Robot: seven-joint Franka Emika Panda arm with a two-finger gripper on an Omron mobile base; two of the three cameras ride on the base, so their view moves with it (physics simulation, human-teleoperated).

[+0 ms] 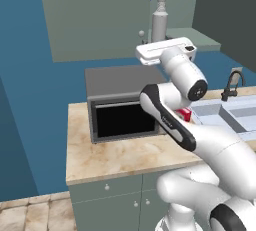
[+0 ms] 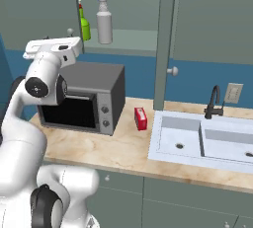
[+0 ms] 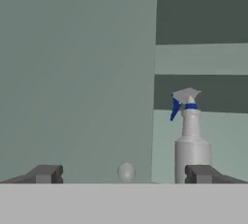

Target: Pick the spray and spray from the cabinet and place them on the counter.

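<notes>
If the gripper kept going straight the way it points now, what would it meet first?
Probably the cabinet door near its knob, centred between the open gripper tips; the grey-white spray stands right of that line. Depth is unclear.

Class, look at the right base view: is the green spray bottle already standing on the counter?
No. The green spray bottle stands inside the open cabinet, beside the grey-white spray bottle, above the counter.
</notes>
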